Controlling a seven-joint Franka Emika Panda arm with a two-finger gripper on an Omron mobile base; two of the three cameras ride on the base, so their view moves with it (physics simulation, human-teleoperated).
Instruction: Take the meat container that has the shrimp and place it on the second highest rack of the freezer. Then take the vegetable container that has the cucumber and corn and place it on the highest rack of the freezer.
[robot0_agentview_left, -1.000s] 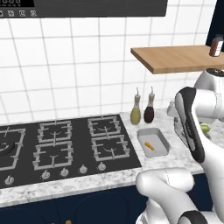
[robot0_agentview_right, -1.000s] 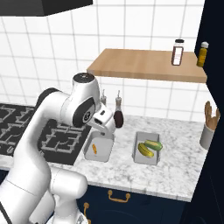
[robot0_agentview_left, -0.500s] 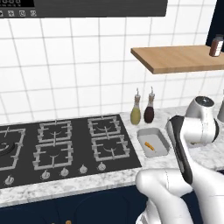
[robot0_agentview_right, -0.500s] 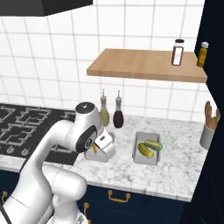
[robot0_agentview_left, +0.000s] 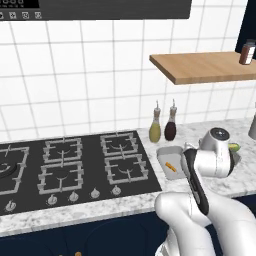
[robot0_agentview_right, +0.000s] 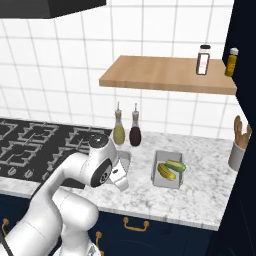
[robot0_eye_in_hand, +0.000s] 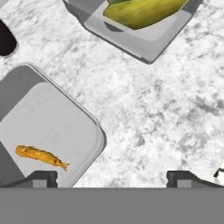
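counter: white-grey marbled stone (robot0_agentview_right: 210, 195), mottled veining, smooth; runs right of the hob.
meat container: shallow grey tray (robot0_eye_in_hand: 52, 118), rounded corners, matte flat floor; sits on counter just right of hob, also at (robot0_agentview_left: 167, 152).
shrimp: small curved orange piece (robot0_eye_in_hand: 41, 156), rough crumbly skin, lies on tray floor near the edge closest to the hand; seen as orange fleck (robot0_agentview_left: 170, 166).
veg container: same kind of grey tray (robot0_agentview_right: 156, 176), boxy walls; on counter right of meat container, apart from it w/ bare marble between.
corn: stubby yellow cob (robot0_agentview_right: 166, 171), bumpy, inside veg tray.
cucumber: green rod (robot0_agentview_right: 176, 165), lies beside corn in same tray, touching it.
gripper: (robot0_eye_in_hand: 111, 177) low over counter, pointing down at marble between the 2 trays; jaws spread wide, nothing between them; one dark fingertip (robot0_eye_in_hand: 41, 177) over meat tray's corner.
hob: black glass, 5 burners, grey cast grates (robot0_agentview_left: 65, 165), round knobs along front.
bottles: 2 slim glass, one olive-yellow (robot0_agentview_right: 119, 134), one dark brown (robot0_agentview_right: 135, 135), against white tile wall.
shelf: flat wood plank (robot0_agentview_right: 160, 75), light grain.
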